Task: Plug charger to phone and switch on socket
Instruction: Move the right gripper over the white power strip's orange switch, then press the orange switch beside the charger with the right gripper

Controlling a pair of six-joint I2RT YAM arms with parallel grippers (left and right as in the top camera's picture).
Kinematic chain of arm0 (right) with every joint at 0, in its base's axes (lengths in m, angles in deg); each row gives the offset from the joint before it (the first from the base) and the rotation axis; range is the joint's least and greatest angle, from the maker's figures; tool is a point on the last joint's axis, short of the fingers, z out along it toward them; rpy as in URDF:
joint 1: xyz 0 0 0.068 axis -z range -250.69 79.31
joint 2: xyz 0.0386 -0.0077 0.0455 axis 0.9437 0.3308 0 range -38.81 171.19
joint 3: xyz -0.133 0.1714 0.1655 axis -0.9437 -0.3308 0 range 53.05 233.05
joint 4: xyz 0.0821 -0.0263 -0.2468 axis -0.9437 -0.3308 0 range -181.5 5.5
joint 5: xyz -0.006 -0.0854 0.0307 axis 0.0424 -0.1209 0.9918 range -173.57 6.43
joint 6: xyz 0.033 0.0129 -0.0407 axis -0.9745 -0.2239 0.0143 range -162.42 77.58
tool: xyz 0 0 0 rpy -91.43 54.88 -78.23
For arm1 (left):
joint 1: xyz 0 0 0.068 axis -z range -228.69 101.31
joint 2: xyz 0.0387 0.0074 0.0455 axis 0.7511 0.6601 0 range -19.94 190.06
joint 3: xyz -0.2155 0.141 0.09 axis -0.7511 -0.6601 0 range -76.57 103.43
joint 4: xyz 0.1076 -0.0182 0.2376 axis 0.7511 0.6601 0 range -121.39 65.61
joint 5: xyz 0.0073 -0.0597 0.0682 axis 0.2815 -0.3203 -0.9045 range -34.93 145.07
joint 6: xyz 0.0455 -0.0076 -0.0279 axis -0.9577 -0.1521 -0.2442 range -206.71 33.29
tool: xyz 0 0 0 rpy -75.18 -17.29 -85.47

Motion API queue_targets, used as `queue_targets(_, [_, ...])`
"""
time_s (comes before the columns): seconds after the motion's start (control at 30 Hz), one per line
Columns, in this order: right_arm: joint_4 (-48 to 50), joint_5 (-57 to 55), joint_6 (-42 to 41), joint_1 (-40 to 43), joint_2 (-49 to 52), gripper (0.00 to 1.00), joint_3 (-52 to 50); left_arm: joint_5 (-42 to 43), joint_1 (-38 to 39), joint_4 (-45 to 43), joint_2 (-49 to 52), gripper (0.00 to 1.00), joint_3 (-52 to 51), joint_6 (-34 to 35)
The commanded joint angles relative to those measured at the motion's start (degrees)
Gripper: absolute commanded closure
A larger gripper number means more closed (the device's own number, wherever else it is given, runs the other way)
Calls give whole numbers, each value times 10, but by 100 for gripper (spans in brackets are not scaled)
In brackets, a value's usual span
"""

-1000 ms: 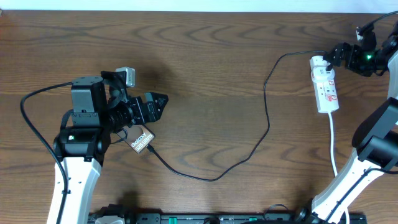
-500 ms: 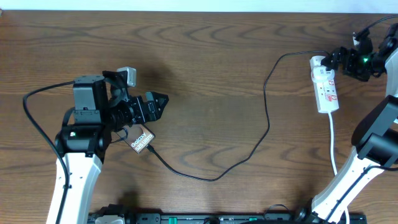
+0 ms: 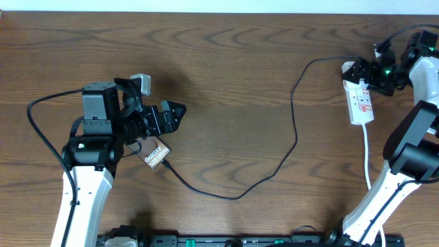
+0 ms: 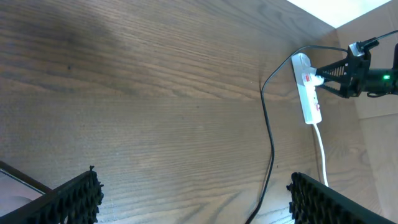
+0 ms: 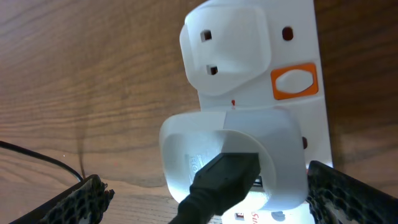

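Observation:
The phone [image 3: 156, 154] lies on the table, partly hidden under my left arm, lettering showing. The charger's thin black cable [image 3: 295, 137] meets the phone's near end, loops right and runs up to a white adapter [image 5: 227, 158] plugged into the socket strip [image 3: 361, 103]. Its black connector [image 5: 224, 180] sits in the adapter. An orange switch [image 5: 294, 81] is beside the adapter. My right gripper [image 5: 205, 183] is open, fingers on either side of the adapter; overhead it [image 3: 361, 71] is at the strip's far end. My left gripper [image 3: 177, 112] is open and empty, just beyond the phone.
The strip's white cord [image 3: 367, 158] runs toward the table's front right, beside my right arm's base. In the left wrist view the cable [image 4: 268, 134] and the strip [image 4: 309, 99] show ahead of my open left gripper [image 4: 194, 183]. A second outlet [image 5: 227, 40] on the strip holds nothing.
My right gripper has moved left and slightly nearer, from beside the strip's far end to over it. The left arm, phone and cable have barely moved.

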Motion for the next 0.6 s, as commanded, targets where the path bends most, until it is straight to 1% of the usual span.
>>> queue_targets(0.0, [4, 0, -11, -9, 5, 1, -14, -7, 1, 0, 1, 6, 5, -9])
queue_targets(0.23, [10, -1, -15, -20, 5, 1, -27, -7, 1, 0, 1, 6, 5, -9])
queue_targets(0.57, [38, 0, -32, -41, 5, 1, -72, -7, 1, 0, 1, 6, 5, -9])
